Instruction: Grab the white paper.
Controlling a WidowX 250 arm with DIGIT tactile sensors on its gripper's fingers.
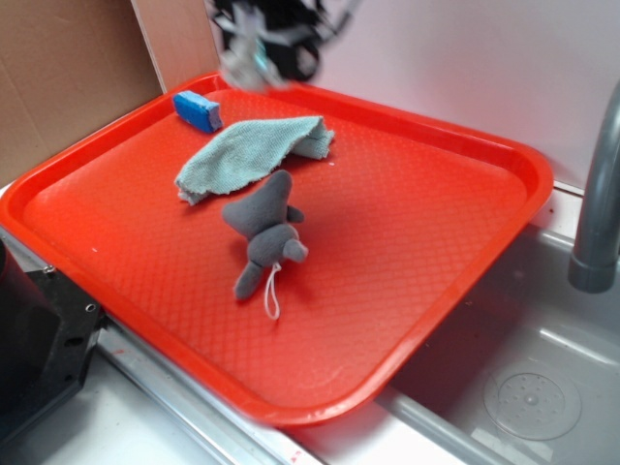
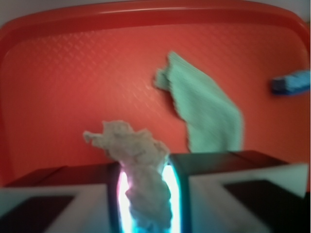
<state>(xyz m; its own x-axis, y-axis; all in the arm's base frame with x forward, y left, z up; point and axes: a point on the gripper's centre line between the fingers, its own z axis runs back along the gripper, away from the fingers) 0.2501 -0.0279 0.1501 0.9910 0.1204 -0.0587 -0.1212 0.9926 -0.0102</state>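
Observation:
In the wrist view the white paper [image 2: 141, 170], a crumpled off-white wad with twisted ends, is pinched between the two glowing pads of my gripper [image 2: 145, 194], which is shut on it. Its upper end sticks out beyond the fingers, over the red tray [image 2: 58, 77]. In the exterior view my gripper [image 1: 254, 48] hangs blurred above the tray's far rim [image 1: 426, 121], with a pale blurred shape hanging at its tip that I cannot make out.
A pale teal folded cloth [image 1: 254, 153] lies at the tray's back, the same cloth [image 2: 206, 109] showing in the wrist view. A grey plush toy with a white string [image 1: 266, 237] lies mid-tray. A blue block [image 1: 197, 108] sits at the back left. A grey pipe [image 1: 601, 194] rises at right.

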